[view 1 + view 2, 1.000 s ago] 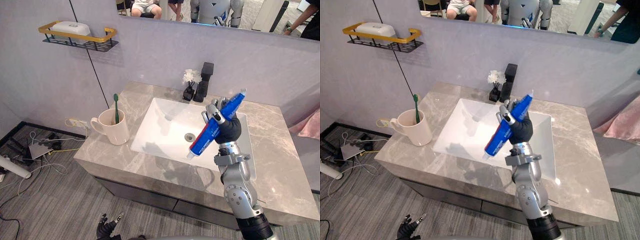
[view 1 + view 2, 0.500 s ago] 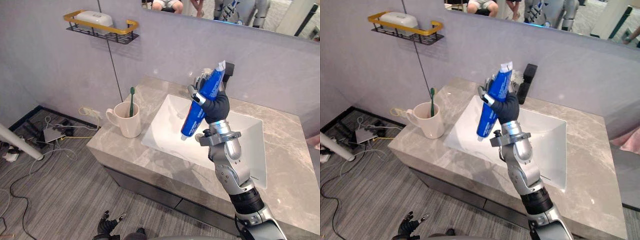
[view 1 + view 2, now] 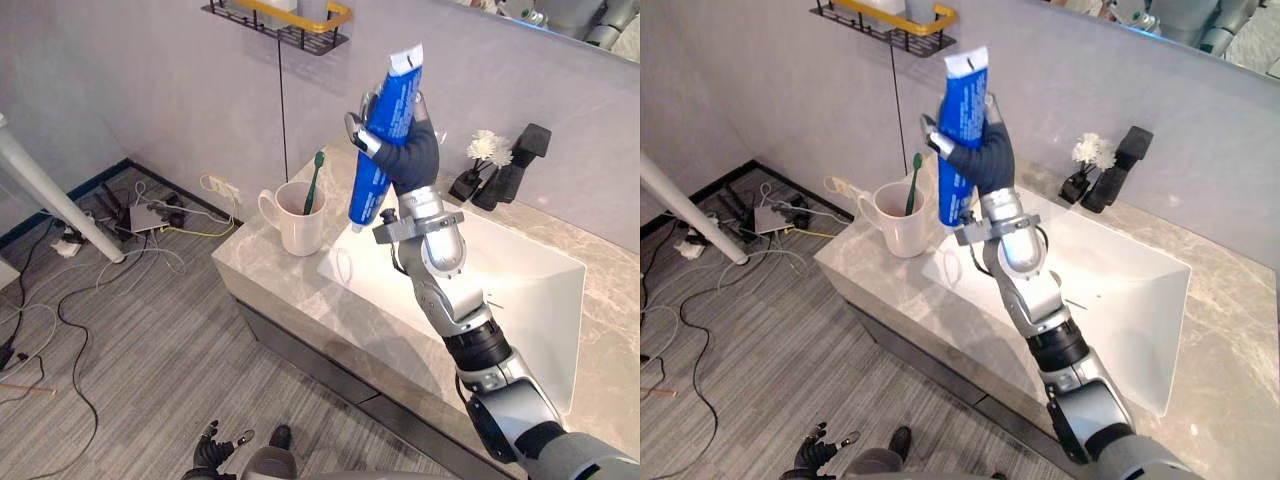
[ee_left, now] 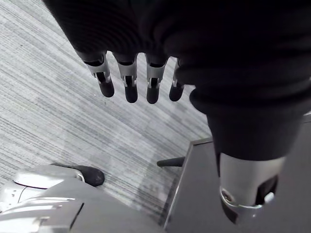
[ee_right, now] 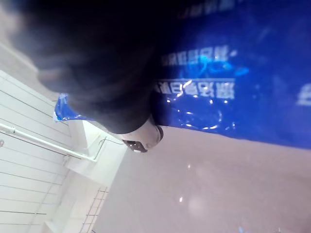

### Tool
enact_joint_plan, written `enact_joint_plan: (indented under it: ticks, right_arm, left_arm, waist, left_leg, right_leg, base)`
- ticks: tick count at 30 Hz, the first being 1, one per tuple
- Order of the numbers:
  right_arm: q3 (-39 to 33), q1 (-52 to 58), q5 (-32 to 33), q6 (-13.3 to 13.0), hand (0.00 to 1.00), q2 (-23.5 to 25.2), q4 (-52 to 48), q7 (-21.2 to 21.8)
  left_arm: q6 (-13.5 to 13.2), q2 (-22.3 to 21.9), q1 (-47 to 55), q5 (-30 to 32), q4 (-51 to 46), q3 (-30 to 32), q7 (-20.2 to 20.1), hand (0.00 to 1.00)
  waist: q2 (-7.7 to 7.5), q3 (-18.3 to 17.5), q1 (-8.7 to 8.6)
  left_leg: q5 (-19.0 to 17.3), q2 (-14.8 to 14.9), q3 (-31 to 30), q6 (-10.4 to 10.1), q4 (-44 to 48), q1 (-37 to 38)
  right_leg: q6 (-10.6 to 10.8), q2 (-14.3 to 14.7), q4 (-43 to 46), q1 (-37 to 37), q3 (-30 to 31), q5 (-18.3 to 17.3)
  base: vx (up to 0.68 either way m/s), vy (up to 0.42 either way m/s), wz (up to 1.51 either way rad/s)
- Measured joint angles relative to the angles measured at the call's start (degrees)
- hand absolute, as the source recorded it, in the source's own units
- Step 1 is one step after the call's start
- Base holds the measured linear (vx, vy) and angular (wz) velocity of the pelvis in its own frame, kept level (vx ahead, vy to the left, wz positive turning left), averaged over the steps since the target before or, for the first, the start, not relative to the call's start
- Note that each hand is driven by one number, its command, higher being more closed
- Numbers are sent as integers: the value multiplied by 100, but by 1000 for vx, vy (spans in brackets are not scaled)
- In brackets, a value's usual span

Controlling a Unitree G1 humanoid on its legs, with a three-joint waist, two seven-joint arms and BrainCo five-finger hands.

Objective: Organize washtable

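Note:
My right hand (image 3: 408, 158) is shut on a blue toothpaste tube (image 3: 397, 88). It holds the tube nearly upright, cap end down, above the sink's left rim. The tube fills much of the right wrist view (image 5: 243, 73). Just left of the tube's lower end, a cream mug (image 3: 297, 222) with a green toothbrush (image 3: 314, 178) in it stands on the marble counter (image 3: 290, 295). My left hand (image 4: 127, 83) hangs low over the floor with its fingers relaxed and empty, and it is also at the bottom of the left eye view (image 3: 214, 454).
A white sink (image 3: 520, 300) is set into the counter. A black faucet (image 3: 516, 168) and a small vase of white flowers (image 3: 478, 162) stand behind it. A gold-railed wall shelf (image 3: 285, 18) hangs above the mug. Cables and a power strip (image 3: 150, 212) lie on the floor at left.
My right hand has lifted the tube higher and carried it left, toward the mug, turning it more upright. The head camera has shifted too. The left hand stays low.

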Motion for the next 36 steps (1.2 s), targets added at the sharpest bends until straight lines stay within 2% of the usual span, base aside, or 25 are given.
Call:
enact_joint_plan:
  ticks: [4, 8, 12, 16, 23, 26, 36]
  right_arm:
    - [-21, -430, 2, -19, 100, -31, 236, -84]
    - [-34, -878, 9, -23, 100, -39, 463, -185]
    - [-44, -1020, 13, -24, 100, -38, 671, -198]
    - [-91, -1236, 17, -22, 100, -84, 927, -231]
    - [-114, -1468, 23, -21, 100, -79, 1287, -309]
    - [-235, -1576, 31, -21, 100, -80, 1441, -331]
    - [-237, -1831, 78, -17, 100, -66, 1758, -421]
  left_arm:
    - [-3, 83, -97, 22, 21, -219, -2, 0]
    - [-3, 112, -158, 46, 40, -220, 1, 0]
    - [-9, 151, -181, 43, 38, -343, 5, 0]
    - [-13, 152, -283, 44, 38, -365, 5, 0]
    - [-15, 156, -313, 40, 36, -366, 11, 0]
    - [-34, 157, -389, 40, 30, -403, 12, 0]
    - [-39, 174, -455, 36, -6, -421, 19, 0]
  waist:
    - [-12, 62, 108]
    - [-66, 155, 122]
    - [-68, 158, 160]
    - [-69, 284, 279]
    - [-88, 324, 321]
    - [-77, 439, 412]
    - [-84, 661, 429]
  left_leg:
    - [23, 1, -82, -8, -4, -44]
    - [55, -11, -190, -19, -7, -111]
    - [65, -24, -234, -13, -6, -140]
    - [67, -17, -236, -16, -4, -153]
    - [88, -33, -270, -15, 7, -264]
    - [92, -32, -279, -20, 20, -282]
    - [150, -74, -439, -28, 17, -395]
  right_leg:
    - [-9, 9, -2, 2, -104, -15]
    - [-1, 13, -2, -3, -187, -45]
    - [-1, 9, -5, -3, -252, -45]
    - [0, 18, -16, -6, -257, -46]
    - [-1, 10, -13, -84, -301, -45]
    - [-1, 13, -14, -91, -338, -46]
    - [3, -1, -10, -112, -468, -49]
  base:
    - [-23, -11, 11]
    - [-19, -12, 13]
    - [1, -3, 8]
    - [-5, -2, 1]
    - [-1, -1, 3]
    - [-12, -4, 3]
    - [-14, -2, 8]
